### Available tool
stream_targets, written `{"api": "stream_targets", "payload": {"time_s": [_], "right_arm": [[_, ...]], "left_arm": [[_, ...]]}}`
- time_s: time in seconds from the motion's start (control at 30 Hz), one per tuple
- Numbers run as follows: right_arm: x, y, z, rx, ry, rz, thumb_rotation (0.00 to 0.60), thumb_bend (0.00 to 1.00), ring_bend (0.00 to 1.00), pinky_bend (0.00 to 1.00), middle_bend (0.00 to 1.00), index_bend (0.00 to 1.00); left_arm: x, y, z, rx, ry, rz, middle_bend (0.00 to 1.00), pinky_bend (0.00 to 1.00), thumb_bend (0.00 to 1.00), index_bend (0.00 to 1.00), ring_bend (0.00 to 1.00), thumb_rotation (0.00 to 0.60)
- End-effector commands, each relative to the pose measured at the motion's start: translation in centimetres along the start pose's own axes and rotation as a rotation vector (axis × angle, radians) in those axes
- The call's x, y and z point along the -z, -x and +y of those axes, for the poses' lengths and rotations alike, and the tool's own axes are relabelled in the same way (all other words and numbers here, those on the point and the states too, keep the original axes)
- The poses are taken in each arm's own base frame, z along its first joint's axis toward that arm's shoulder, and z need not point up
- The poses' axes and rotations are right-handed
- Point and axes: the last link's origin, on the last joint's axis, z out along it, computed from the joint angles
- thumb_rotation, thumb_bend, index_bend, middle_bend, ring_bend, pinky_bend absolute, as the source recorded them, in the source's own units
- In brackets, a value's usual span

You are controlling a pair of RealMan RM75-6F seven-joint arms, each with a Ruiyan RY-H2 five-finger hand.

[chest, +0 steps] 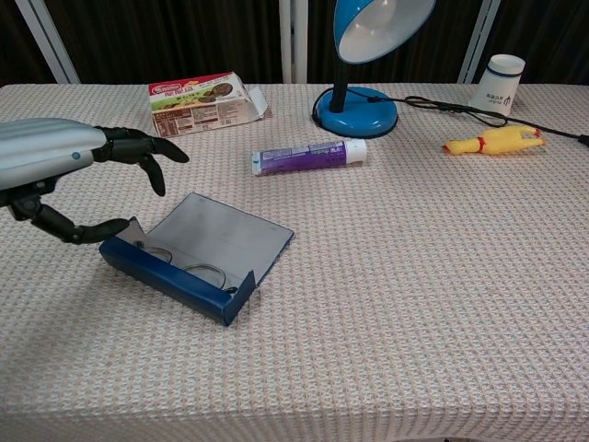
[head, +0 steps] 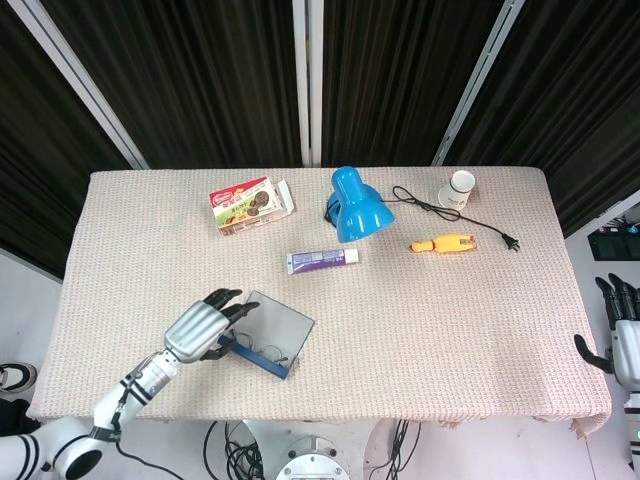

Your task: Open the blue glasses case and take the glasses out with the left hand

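The left hand (chest: 55,166) is at the near-left part of the table (head: 450,330), holding nothing, with its fingers (chest: 147,152) spread and arched above the left end of the blue glasses case (chest: 184,272); its thumb tip lies against or just beside the case's left corner, contact not certain. The case is open, its grey-lined lid (chest: 221,235) laid back flat toward the lamp, and the glasses (chest: 198,272) lie inside the blue tray, only thin rims visible. The case sits close to the table's front edge in the head view, at an angle to it. Bare cloth lies to the right of the case and in front of it. Well apart, toward the far side, are a purple tube (chest: 308,157), a biscuit box (chest: 202,99), a blue desk lamp (chest: 363,55) with a black cord (head: 450,212), a yellow rubber chicken (chest: 492,140) and a white cup (chest: 502,83). The right hand (head: 618,335) hangs off the table's right edge, fingers extended and apart, empty.
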Motion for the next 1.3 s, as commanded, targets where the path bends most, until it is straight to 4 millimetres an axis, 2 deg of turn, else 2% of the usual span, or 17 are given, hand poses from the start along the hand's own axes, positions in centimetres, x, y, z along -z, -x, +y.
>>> {"api": "stream_targets", "payload": {"time_s": [0.03,0.43,0.8,1.3], "right_arm": [[0.0,0.0,0.0,0.0,-0.001,0.0,0.6,0.25,0.0,0.0,0.0,0.0],[0.0,-0.1,-0.4,0.007,-0.009,0.004,0.6,0.25,0.0,0.0,0.0,0.0],[0.0,0.1,-1.0,0.017,-0.018,-0.006,0.6,0.25,0.0,0.0,0.0,0.0],[0.1,0.0,-1.2,0.024,-0.02,-0.005,0.6,0.25,0.0,0.0,0.0,0.0]], "left_arm": [[0.7,0.2,-0.3,0.019,-0.01,-0.021,0.3,0.15,0.42,0.11,0.08,0.6],[2.6,1.4,-1.7,0.065,-0.056,-0.111,0.33,0.15,0.42,0.1,0.08,0.6],[3.6,1.8,-2.2,0.087,-0.053,-0.139,0.36,0.15,0.47,0.1,0.08,0.6],[3.4,1.7,-6.0,0.046,-0.19,-0.144,0.38,0.15,0.52,0.1,0.08,0.6]]}}
